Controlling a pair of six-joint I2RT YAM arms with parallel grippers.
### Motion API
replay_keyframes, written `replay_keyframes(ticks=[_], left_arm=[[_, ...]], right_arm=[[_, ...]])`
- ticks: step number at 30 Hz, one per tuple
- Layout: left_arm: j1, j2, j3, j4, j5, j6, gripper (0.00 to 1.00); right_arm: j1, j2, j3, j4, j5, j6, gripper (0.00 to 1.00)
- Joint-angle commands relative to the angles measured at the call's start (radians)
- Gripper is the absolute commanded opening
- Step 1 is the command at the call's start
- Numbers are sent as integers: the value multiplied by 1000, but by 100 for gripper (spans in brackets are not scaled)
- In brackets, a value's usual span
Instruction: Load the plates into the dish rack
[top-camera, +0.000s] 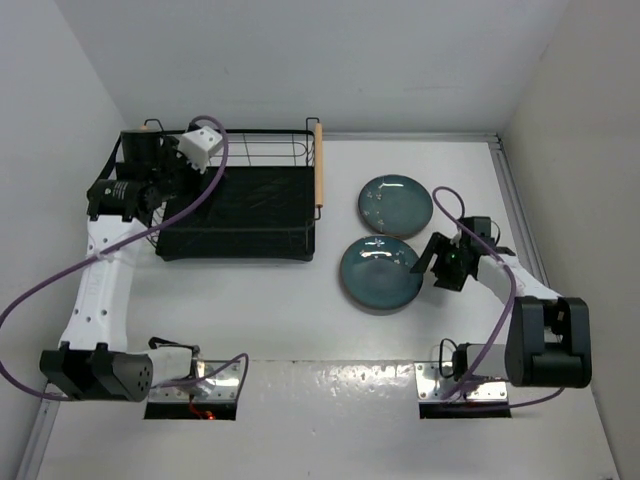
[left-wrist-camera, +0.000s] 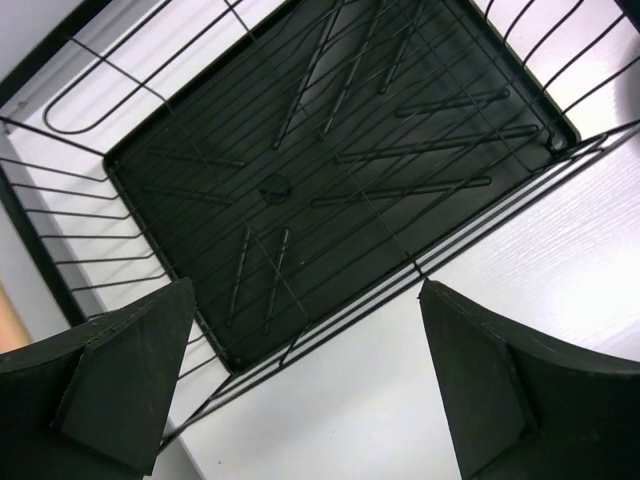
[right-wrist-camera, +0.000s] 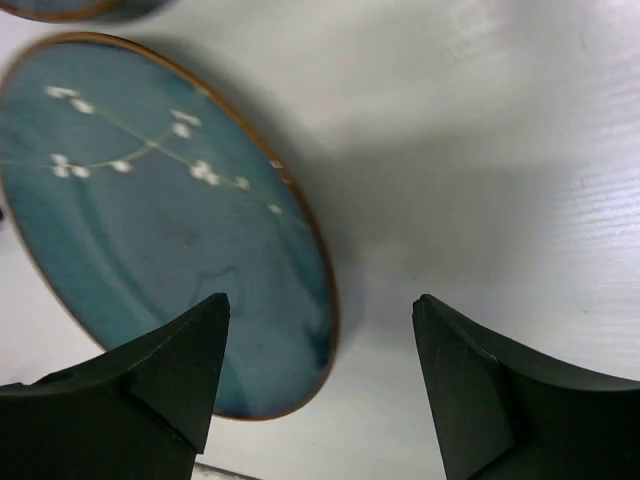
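Two teal-blue plates lie flat on the white table right of the dish rack (top-camera: 240, 200): the far plate (top-camera: 395, 205) and the near plate (top-camera: 380, 273). My right gripper (top-camera: 433, 264) is open, low beside the near plate's right edge. In the right wrist view the near plate (right-wrist-camera: 150, 220) has a brown rim and white flower marks; its rim lies between my open fingers, right gripper (right-wrist-camera: 320, 305). The far plate's edge (right-wrist-camera: 70, 8) shows at top left. My left gripper (top-camera: 160, 180) is open and empty above the rack's left side. In its view, the left gripper (left-wrist-camera: 305, 300) looks down on the empty black rack (left-wrist-camera: 330, 170).
The rack has a wooden handle (top-camera: 319, 165) on its right side, facing the plates. White walls enclose the table at the back, left and right. Purple cables loop from both arms. The arm bases stand at the near edge.
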Motion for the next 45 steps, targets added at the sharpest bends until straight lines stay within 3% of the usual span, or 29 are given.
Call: replay_keyframes(ticks=[1,14,18,22,28,29,37,45], left_arm=[[-13,37,60,10,15,-30,100],[-22,102,110,0,35,-49,100],[-31,102,110,-9,44,-49,100],[-31,102,110,-18,53,-39,100],[-63,102,110,-18,53,-30,100],[-64,102,110,-18,53,-30,100],[-168,137,154,-38,72,16,96],[-290,188,215,-67,82,48,95]], right_arm=[[-14,42,-37,145,-66,-10,74],[-50,151,-172,388,-197,47,42],[-69,171,-209,454,-259,53,15],[-78,165,-219,452,-274,25,0],[-95,67,-187,380,-319,-64,0],[-92,53,-175,306,-328,-77,0],[-89,-225,-3,106,-244,-183,0],[-49,-234,202,1,-208,-216,0]])
